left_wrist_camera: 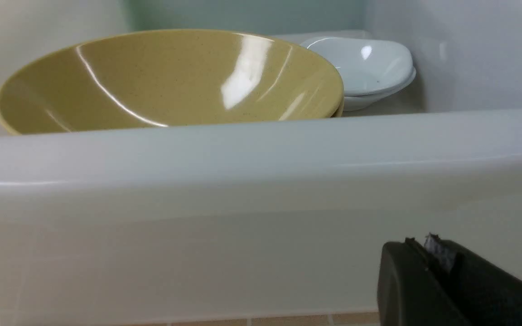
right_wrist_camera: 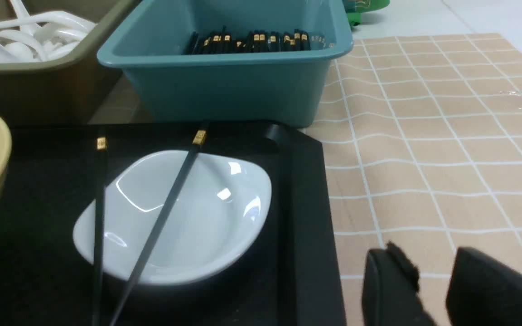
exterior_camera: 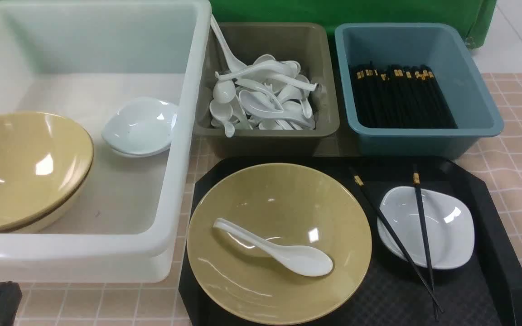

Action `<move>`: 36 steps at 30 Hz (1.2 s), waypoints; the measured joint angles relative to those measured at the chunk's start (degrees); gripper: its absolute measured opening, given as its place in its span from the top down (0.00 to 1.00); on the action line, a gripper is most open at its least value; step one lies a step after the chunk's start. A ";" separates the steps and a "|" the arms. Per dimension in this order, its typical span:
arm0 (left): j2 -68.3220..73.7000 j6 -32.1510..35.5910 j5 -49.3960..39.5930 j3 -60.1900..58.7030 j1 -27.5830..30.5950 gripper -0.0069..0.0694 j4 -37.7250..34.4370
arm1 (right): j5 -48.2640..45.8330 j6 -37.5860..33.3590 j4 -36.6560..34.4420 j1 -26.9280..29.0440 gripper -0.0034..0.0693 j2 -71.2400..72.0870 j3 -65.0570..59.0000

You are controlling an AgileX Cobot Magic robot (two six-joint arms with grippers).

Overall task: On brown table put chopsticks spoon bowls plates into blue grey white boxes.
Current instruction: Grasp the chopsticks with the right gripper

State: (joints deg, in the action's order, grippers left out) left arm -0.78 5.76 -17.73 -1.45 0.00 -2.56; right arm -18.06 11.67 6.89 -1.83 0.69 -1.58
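On the black tray a tan bowl (exterior_camera: 279, 242) holds a white spoon (exterior_camera: 274, 248). Beside it, two chopsticks (exterior_camera: 422, 235) lie across a white plate (exterior_camera: 442, 228). The white box (exterior_camera: 184, 149) holds stacked bowls (exterior_camera: 21, 170) and plates (exterior_camera: 141, 127). The grey box (exterior_camera: 320, 54) holds spoons and the blue box (exterior_camera: 474, 86) holds chopsticks. My left gripper (left_wrist_camera: 424, 242) is shut and empty, low in front of the white box's near wall. My right gripper (right_wrist_camera: 431, 256) is open over the brown table (right_wrist_camera: 424, 149), just right of the tray, holding nothing.
The black tray (exterior_camera: 501, 253) has a raised rim close to the grey and blue boxes behind it. A green backdrop (exterior_camera: 333, 9) closes off the far side. Bare tiled table lies right of the tray.
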 joint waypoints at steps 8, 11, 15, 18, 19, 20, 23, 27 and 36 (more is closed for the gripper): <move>0.00 0.00 0.00 0.00 0.04 0.90 0.00 | 0.00 0.00 0.00 0.00 0.63 0.00 0.00; 0.00 0.00 0.00 0.00 0.04 0.90 0.00 | 0.00 0.00 0.00 0.00 0.63 0.00 0.00; 0.00 0.00 0.00 0.00 0.04 0.90 0.57 | 0.00 0.00 0.00 0.00 0.63 0.00 0.00; 0.00 0.00 0.00 0.00 0.00 0.90 0.90 | 0.00 0.00 0.00 0.00 0.63 0.00 0.00; 0.00 0.00 0.00 0.00 0.00 0.90 1.02 | 0.00 0.00 0.00 0.00 0.63 0.00 0.00; 0.00 0.00 0.00 0.00 0.00 0.90 1.02 | 0.00 0.00 0.00 0.00 0.63 0.00 0.00; 0.00 0.00 0.00 0.00 0.00 0.90 1.02 | 0.00 0.00 0.00 0.00 0.63 0.00 0.00; 0.00 0.00 0.00 0.00 0.00 0.90 1.02 | 0.00 0.00 0.00 0.00 0.63 0.00 0.00; 0.00 0.00 0.00 0.00 0.00 0.90 1.07 | 0.00 0.00 0.00 0.00 0.63 0.00 0.00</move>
State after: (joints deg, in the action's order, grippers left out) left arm -0.78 5.76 -17.73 -1.45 0.00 -1.49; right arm -18.06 11.67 6.89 -1.83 0.69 -1.58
